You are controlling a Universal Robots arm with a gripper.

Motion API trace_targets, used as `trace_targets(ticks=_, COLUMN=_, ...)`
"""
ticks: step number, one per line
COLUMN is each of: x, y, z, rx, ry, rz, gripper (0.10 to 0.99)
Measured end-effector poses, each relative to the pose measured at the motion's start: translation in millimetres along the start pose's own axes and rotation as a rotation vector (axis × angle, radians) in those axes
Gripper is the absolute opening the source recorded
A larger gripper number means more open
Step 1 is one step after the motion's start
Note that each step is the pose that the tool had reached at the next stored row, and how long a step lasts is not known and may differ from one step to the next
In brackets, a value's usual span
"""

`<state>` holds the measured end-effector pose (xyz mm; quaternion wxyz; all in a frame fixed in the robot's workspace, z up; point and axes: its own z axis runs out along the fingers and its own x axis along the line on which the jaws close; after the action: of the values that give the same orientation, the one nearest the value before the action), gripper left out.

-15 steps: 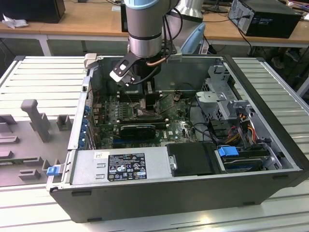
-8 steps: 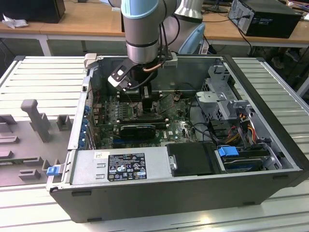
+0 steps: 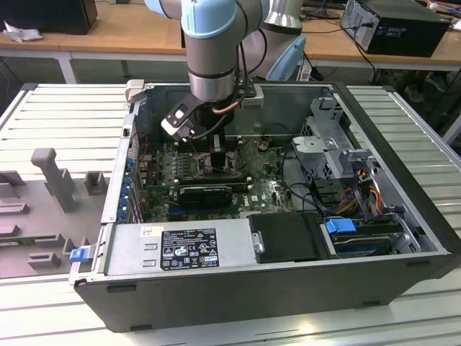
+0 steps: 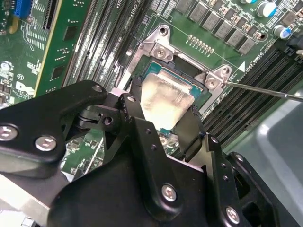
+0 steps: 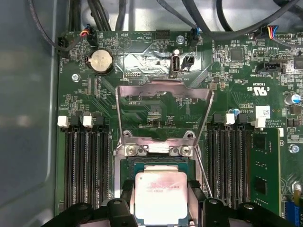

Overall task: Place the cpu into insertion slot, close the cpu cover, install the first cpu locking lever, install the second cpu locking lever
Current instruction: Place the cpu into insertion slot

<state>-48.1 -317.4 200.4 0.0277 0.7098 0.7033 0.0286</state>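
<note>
Your black hand clamps the small square silver-topped cpu over the black metal-rimmed insertion slot. The silvery frame-shaped cpu cover stands open.

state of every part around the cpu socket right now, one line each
black claw: shut on two opposite edges of the cpu
small square silver-topped cpu: gripped, over the insertion slot; seated or not, cannot tell
square black metal-rimmed insertion slot: uncovered
thin silvery metal cpu cover frame: swung open, away from the slot
thin wire locking lever: unlatched, sticking out free
grey computer case: side panel off, lying flat
</note>
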Motion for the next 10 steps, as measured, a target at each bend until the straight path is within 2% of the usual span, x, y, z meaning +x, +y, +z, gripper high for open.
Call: trace_targets(ticks=10, x=0.1, y=1.6, z=-0.9, rx=0.004, ry=-0.0004, rz=0.004, gripper=0.533)
